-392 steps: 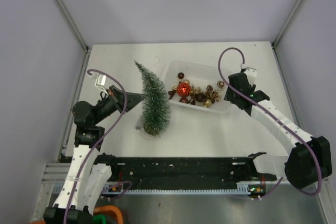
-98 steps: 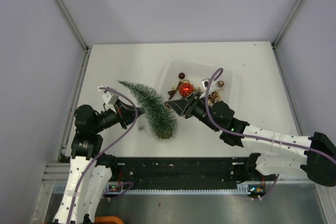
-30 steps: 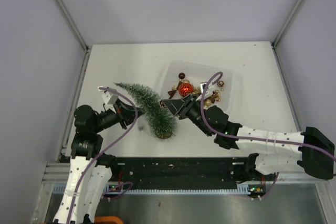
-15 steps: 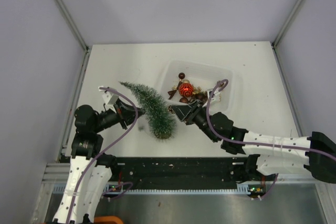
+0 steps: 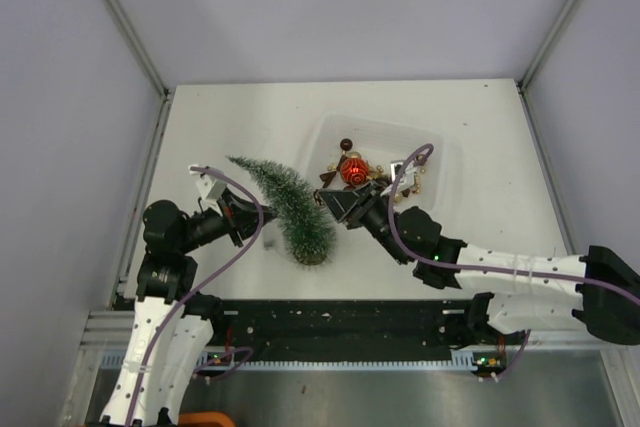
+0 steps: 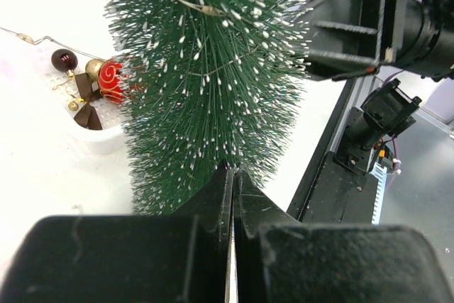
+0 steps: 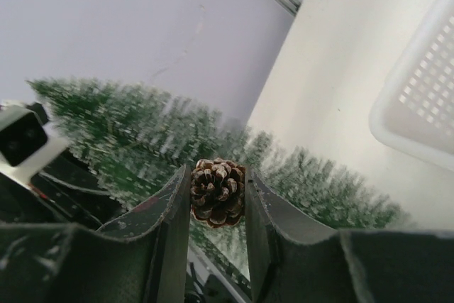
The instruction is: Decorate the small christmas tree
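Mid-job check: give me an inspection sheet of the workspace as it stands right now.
Surface: white table, no spills seen.
Job's things: small christmas tree tilted, tip toward the far left; pinecone held close beside its bristles.
Clutter: white tray holding a red bauble and other small ornaments.
Hands: left hand shut on the small christmas tree; right hand shut on the pinecone.
Cables: a purple cable loops off each arm; the left cable runs down its arm, the right cable arcs over the tray.
Surroundings: grey walls; black rail along the near edge.
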Tool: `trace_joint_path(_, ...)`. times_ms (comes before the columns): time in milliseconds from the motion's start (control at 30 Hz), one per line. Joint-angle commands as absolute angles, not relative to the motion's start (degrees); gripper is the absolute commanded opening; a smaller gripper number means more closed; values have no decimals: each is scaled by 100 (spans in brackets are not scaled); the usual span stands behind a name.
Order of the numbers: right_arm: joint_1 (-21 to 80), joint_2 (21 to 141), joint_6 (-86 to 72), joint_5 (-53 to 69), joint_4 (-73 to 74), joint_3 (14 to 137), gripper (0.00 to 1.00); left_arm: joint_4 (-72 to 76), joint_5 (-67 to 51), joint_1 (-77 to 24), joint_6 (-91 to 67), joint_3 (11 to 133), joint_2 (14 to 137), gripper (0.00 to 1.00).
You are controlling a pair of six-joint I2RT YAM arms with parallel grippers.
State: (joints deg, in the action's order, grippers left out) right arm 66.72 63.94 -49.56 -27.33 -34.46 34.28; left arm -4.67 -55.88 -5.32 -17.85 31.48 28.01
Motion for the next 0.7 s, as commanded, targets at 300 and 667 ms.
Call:
trace_joint_path(300, 6741, 6495, -4702, -2646, -4052, 4025, 0, -141, -5651, -562, -1802, 3094, 2769, 0)
trace_joint_path(667, 6741, 6486, -4816, -2417, -4069, 4026, 0, -149, -5643, -571, -1828, 3111, 2760, 0)
